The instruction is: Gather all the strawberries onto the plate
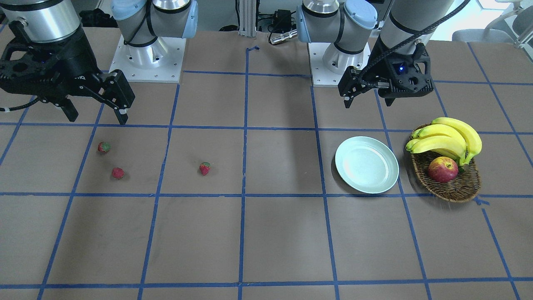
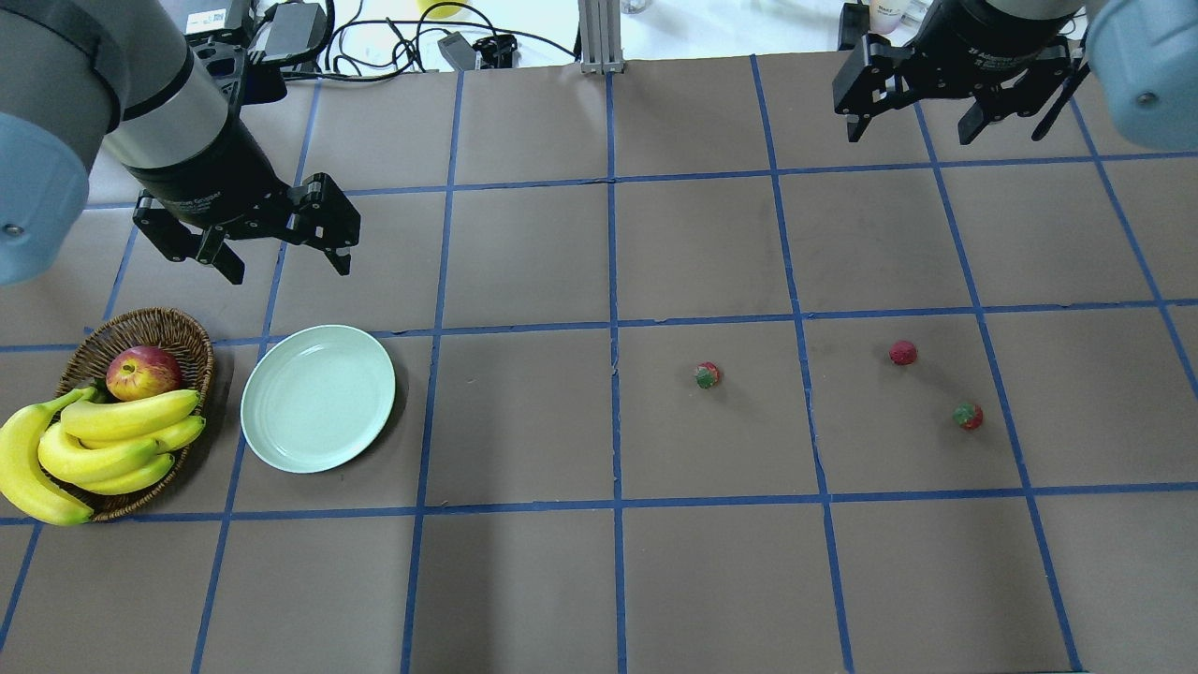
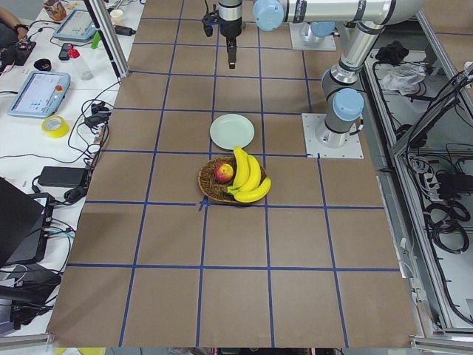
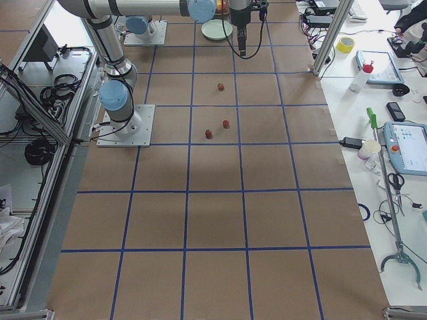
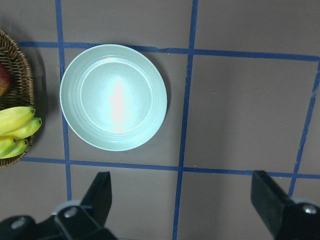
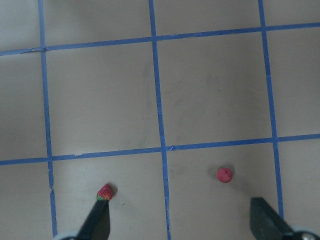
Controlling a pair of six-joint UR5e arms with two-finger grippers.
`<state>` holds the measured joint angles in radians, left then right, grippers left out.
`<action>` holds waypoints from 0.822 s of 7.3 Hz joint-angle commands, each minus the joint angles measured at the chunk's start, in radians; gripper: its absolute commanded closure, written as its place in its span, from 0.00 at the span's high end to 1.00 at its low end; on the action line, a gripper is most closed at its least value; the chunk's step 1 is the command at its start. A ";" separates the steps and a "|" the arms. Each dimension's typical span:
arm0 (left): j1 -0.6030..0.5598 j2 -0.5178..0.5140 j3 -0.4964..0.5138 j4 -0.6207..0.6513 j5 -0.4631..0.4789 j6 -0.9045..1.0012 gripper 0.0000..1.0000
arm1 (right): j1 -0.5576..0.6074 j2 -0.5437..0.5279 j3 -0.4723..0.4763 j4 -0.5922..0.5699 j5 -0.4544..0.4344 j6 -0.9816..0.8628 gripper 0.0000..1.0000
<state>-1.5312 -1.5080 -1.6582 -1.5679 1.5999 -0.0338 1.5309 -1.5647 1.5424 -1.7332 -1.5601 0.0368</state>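
Hovering above the surface [image 2: 599,562], left pincer [image 2: 288,270] and right pincer [image 2: 910,137] both have fingers spread wide; three strawberries [image 2: 707,375] [image 2: 902,352] [image 2: 968,415] lie well apart from the plate [image 2: 318,398].

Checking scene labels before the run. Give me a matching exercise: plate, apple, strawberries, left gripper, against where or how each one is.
Things:
1 plate
2 apple
3 strawberries
4 left gripper

Places or states:
A in the wicker basket
B open, above the table
C empty, beside the wicker basket
D loose on the table, on the robot's right side

Pairs: 1-C, 2-A, 3-D, 4-B
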 commanded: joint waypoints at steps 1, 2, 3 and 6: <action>-0.001 0.000 0.000 0.000 0.000 0.000 1.00 | -0.002 0.000 -0.001 -0.009 0.000 0.000 1.00; 0.000 0.000 0.000 0.002 -0.001 0.000 1.00 | -0.023 0.000 0.001 -0.005 0.002 -0.002 1.00; 0.000 0.000 0.000 0.000 0.000 0.000 1.00 | -0.041 0.000 0.001 -0.002 0.002 -0.005 1.00; 0.000 0.000 0.000 0.000 -0.001 0.000 1.00 | -0.043 -0.002 -0.001 0.003 0.003 -0.006 1.00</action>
<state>-1.5309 -1.5079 -1.6582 -1.5677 1.5985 -0.0337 1.4891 -1.5660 1.5418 -1.7323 -1.5592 0.0314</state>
